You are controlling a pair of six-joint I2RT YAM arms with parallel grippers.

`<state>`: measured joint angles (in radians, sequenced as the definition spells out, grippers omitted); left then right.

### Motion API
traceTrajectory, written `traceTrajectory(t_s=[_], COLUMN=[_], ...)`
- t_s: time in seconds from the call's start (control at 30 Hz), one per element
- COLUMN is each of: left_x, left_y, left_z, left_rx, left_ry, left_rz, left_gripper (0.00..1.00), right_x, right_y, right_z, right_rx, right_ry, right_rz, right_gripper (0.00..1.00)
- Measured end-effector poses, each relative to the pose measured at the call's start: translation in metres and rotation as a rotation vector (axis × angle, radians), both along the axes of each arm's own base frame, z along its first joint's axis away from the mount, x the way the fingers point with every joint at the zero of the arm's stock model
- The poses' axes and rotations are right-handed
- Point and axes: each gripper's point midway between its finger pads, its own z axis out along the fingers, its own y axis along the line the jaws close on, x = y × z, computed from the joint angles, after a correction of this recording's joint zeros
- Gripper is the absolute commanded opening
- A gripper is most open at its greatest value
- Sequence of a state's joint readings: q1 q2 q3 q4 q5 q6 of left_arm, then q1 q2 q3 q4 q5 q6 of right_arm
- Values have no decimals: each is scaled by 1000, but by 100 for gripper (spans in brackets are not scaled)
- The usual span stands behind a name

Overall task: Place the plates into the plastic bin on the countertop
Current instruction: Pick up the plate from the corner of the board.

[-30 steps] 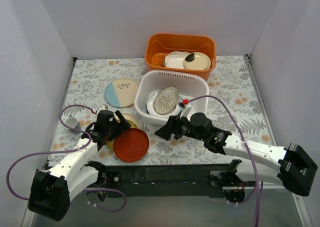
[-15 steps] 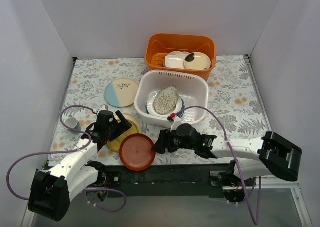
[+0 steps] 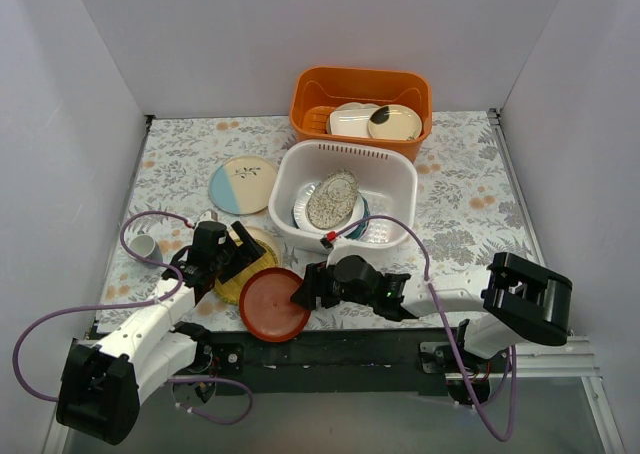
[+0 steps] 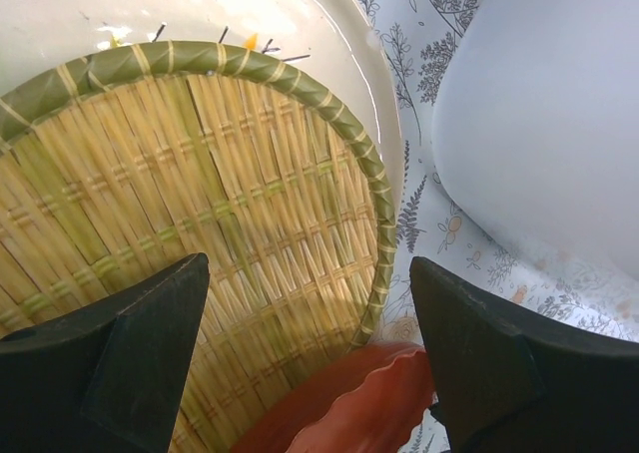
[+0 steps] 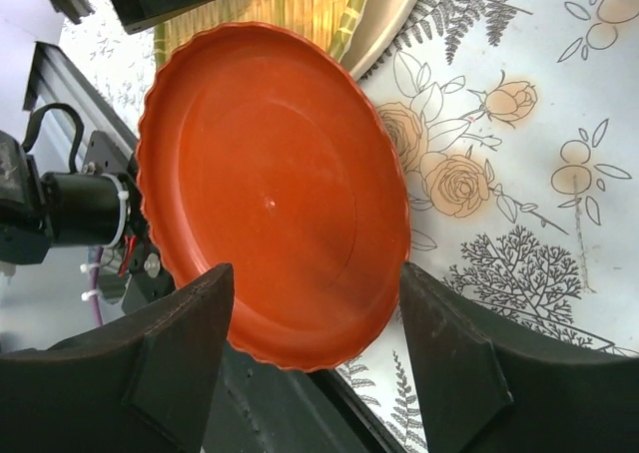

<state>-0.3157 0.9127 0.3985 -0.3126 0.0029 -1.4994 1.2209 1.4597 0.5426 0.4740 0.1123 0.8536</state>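
Note:
A red plate (image 3: pixel 272 305) with a scalloped rim lies at the countertop's (image 3: pixel 470 214) near edge, partly over the black rail. It leans on a yellow woven-look plate (image 3: pixel 231 284), which rests on a cream plate (image 3: pixel 264 238). My right gripper (image 3: pixel 305 292) is open, its jaws either side of the red plate's (image 5: pixel 270 194) right rim, not touching it. My left gripper (image 3: pixel 238 250) is open above the woven plate (image 4: pixel 200 194), with the red plate's rim (image 4: pixel 349 403) between its fingers. The white bin (image 3: pixel 400 169) holds several plates. A cream-and-light-blue plate (image 3: pixel 243 184) lies to its left.
An orange basket (image 3: pixel 362 86) behind the bin holds a cream plate with a dark blotch (image 3: pixel 394 122). A small white cup (image 3: pixel 143 245) stands at the left, inside a purple cable loop. White walls close in three sides. The bin's wall (image 4: pixel 549 124) is close to the left gripper.
My right arm has swung left from in front of the bin to the red plate. The red plate has slid toward the near edge. The left arm has barely moved.

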Motion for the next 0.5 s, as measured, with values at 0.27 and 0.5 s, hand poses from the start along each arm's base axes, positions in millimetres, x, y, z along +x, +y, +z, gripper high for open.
traceTrajectory(t_s=[0.27,0.5], left_x=[-1,-2], left_y=[-3,-4], left_z=[1,0], left_rx=[-13,-17], left_ry=[-1,1], left_rz=[-12,-18], left_gripper=[81,81], right_x=[8,1], right_y=[0,2], right_z=[-9,-32], right_rx=[-65,-177], right_ry=[-53,-66], right_rz=[-55,-59], right_gripper=[70,60])
